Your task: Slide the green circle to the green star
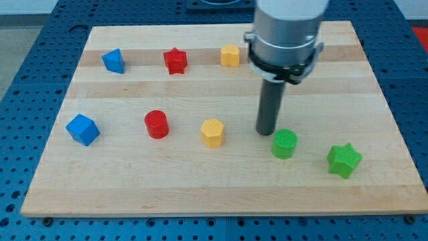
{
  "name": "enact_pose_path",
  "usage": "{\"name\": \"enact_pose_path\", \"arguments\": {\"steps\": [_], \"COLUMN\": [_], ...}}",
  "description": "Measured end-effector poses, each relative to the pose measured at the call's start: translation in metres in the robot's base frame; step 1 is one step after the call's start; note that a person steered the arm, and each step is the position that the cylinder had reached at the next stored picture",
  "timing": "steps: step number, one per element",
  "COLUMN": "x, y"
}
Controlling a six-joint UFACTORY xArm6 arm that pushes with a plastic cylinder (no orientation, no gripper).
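Observation:
The green circle (284, 143) sits on the wooden board (200, 194) toward the view's lower right. The green star (344, 160) lies to its right and slightly lower, about one block's width away. My tip (266, 131) rests on the board just to the upper left of the green circle, very close to it or touching its edge. The rod rises from there to the arm's grey body at the view's top.
A yellow hexagon (212, 132), a red circle (156, 124) and a blue cube (83, 129) line up to the left of my tip. Near the board's top edge are a blue block (114, 61), a red star (175, 61) and a yellow heart (230, 55).

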State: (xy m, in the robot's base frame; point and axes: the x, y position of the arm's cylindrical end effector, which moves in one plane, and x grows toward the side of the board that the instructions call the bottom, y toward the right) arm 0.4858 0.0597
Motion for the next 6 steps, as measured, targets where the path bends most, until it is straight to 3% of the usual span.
{"name": "enact_pose_path", "arguments": {"steps": [1, 3, 6], "x": [0.010, 0.048, 0.012], "y": [-0.024, -0.011, 0.085]}}
